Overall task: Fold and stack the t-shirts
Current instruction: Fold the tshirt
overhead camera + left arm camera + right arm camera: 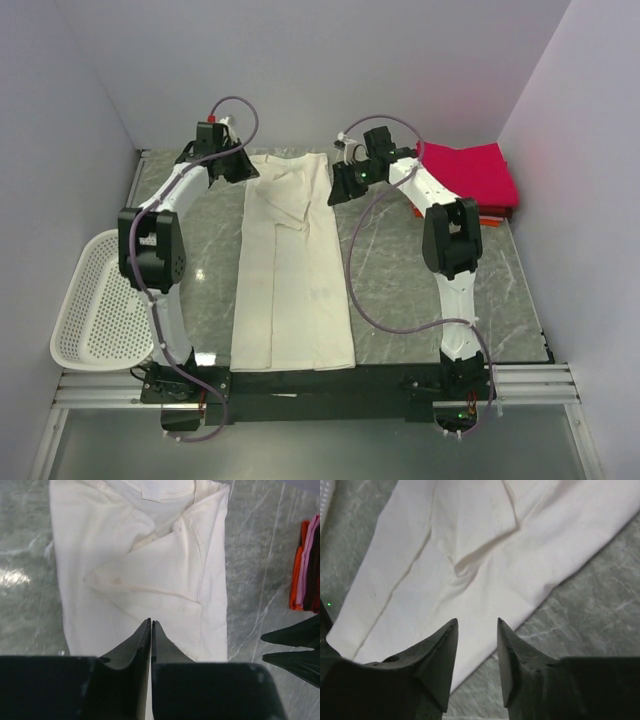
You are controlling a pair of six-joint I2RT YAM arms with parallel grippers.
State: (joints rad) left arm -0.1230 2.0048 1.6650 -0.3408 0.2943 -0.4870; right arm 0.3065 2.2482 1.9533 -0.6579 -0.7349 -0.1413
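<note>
From above, the left arm (pixel 160 250) rises from its base at the near edge, bends at a high elbow and reaches to the far side of the table (pixel 400 290). Its left claw (pixel 245 168) sits at the far left corner of the cream shirt (pixel 290 270). The right arm (pixel 450 240) mirrors it, with its forearm angled inward, and the right claw (pixel 340 190) is at the shirt's far right corner. The cream shirt lies flat in the middle of the table, folded into a long narrow strip. Its long axis runs from the near edge straight to the far edge, and the neck end is far. A folded crimson shirt (pixel 465 170) lies in the far right corner on top of an orange shirt (pixel 492 217), well apart from the strip. A white basket (pixel 95 305) hangs off the table's left edge.

In the left wrist view, the left claw (pixel 151 625) points down over the cream shirt (pixel 150 570) with its fingers pressed together. No cloth is caught between them. A sleeve is folded inward across the body in a triangle.

In the right wrist view, the right claw (pixel 477 625) hovers over the cream shirt (pixel 485 555) near its edge, with its fingers apart and nothing between them. The strip runs diagonally here, with a crease down its length.
</note>
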